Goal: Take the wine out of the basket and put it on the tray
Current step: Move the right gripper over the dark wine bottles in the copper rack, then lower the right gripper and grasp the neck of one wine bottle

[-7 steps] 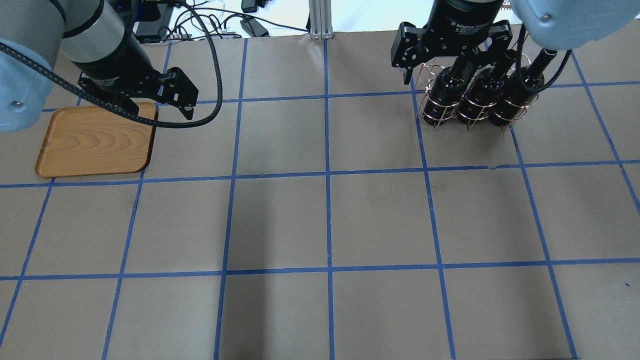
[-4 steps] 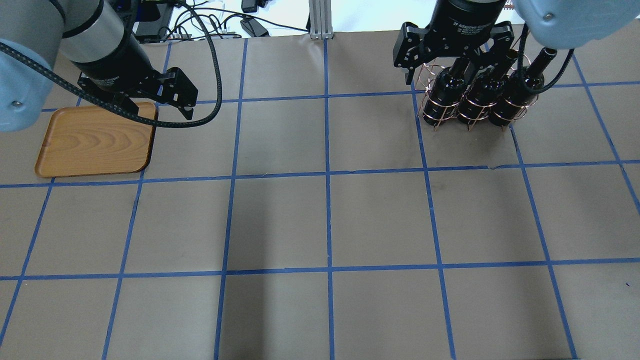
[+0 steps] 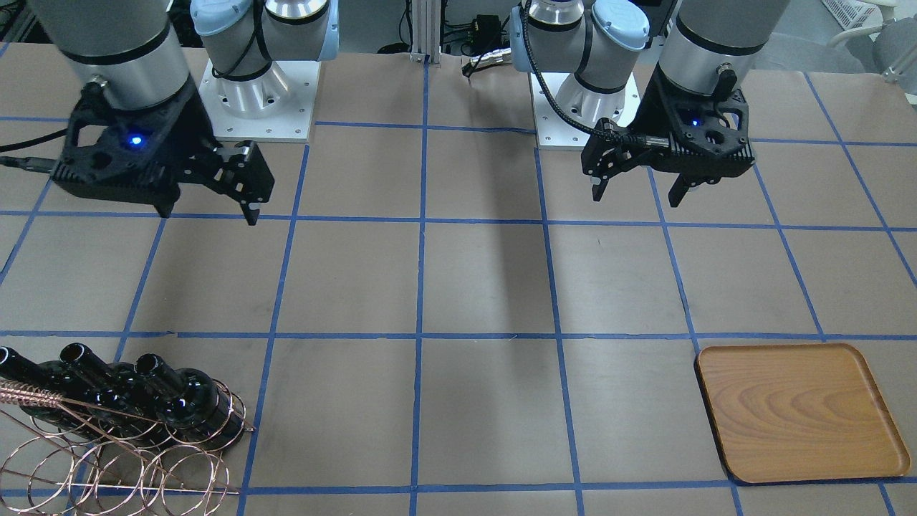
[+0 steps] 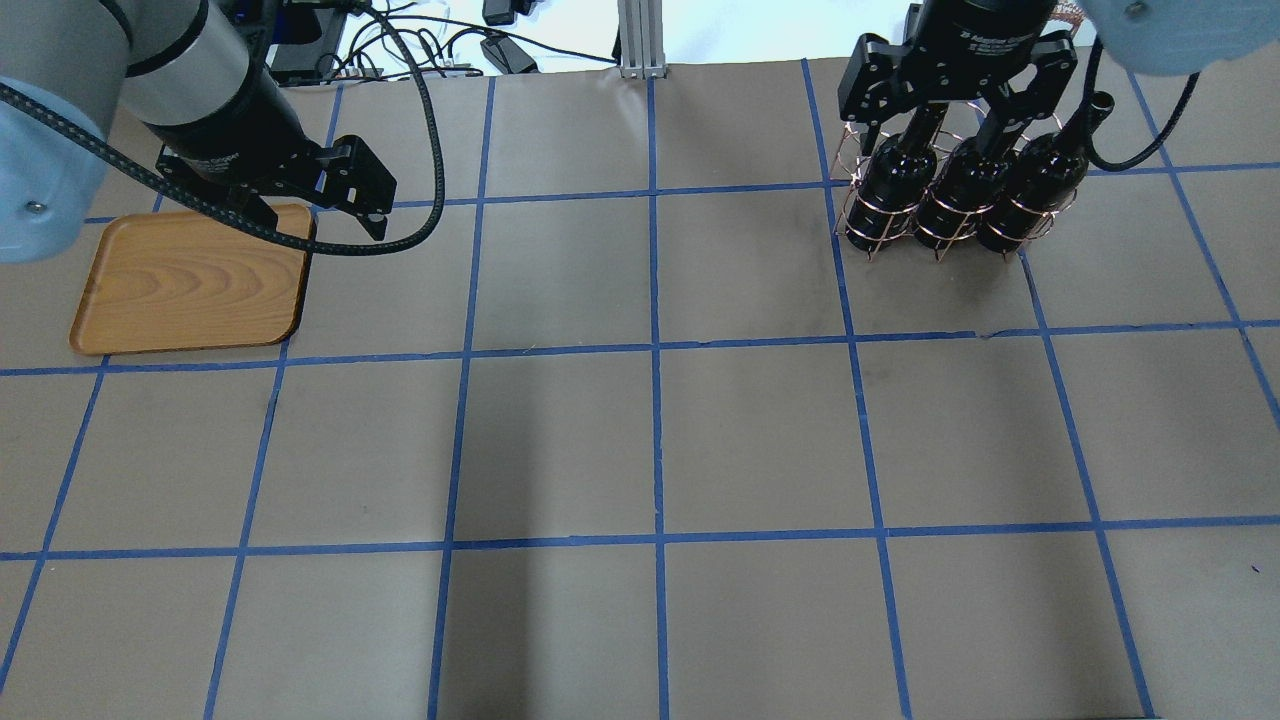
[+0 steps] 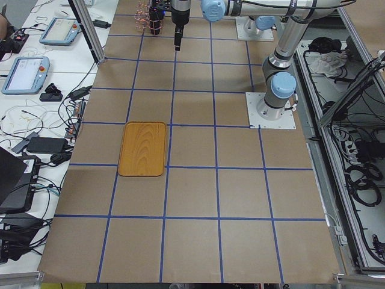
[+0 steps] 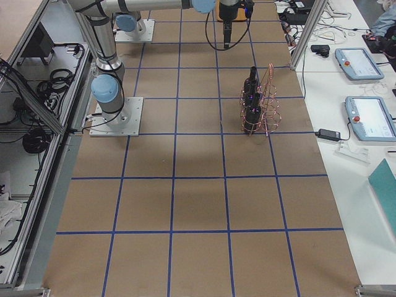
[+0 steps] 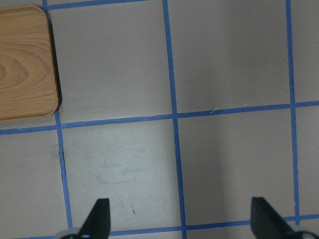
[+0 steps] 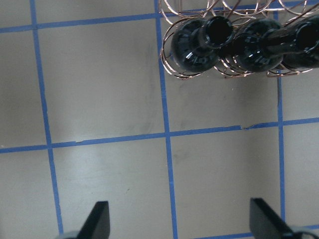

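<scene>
Three glossy black wine bottles lie side by side in the copper wire basket at the far right of the table, necks raised. They also show in the front view and at the top of the right wrist view. My right gripper is open and empty, hovering high over bare table on my side of the bottles. The wooden tray lies empty at the far left. My left gripper is open and empty, high above bare table, to the right of the tray and nearer me.
The table is brown paper with a blue tape grid. The two arm bases stand on the robot's side. An aluminium post and cables are at the far edge. Tablets lie on a side bench.
My right gripper has moved to the right and toward the far edge, staying open high above the table. The left arm, tray and basket have not moved.
</scene>
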Motion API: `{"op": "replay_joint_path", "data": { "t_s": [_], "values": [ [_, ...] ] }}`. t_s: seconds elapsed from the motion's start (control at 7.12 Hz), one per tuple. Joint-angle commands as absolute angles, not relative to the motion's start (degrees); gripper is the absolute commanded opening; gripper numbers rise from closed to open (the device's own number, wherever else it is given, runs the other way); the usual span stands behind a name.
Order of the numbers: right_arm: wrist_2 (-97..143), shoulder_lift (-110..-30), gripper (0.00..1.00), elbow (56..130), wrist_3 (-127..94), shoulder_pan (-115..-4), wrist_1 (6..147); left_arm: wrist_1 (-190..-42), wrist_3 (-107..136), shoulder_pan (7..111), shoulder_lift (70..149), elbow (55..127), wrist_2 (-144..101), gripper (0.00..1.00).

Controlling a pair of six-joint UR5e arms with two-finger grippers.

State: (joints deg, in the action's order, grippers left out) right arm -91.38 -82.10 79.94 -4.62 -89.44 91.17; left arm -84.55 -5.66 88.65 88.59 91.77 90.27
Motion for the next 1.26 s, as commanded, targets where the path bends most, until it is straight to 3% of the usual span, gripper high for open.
{"op": "replay_joint_path", "data": {
  "t_s": [0.0, 0.56, 0.98, 1.12],
  "values": [
    [-91.7, -78.0, 1.0, 78.5, 1.5, -84.0, 95.1, -84.6, -5.7, 88.7, 88.6, 91.8, 90.4, 1.0],
    [-91.7, -70.1, 0.97, 75.8, 9.3, -79.5, 100.8, -84.6, -5.7, 88.6, 88.6, 91.8, 90.4, 1.0],
    [-91.8, -67.9, 0.83, 76.2, 10.0, -79.5, 101.0, -84.6, -5.8, 88.6, 88.6, 91.8, 90.4, 1.0],
    [-91.9, -67.3, 0.7, 76.2, 11.0, -79.5, 101.0, -84.6, -5.8, 88.6, 88.6, 91.8, 90.4, 1.0]
  ]
}}
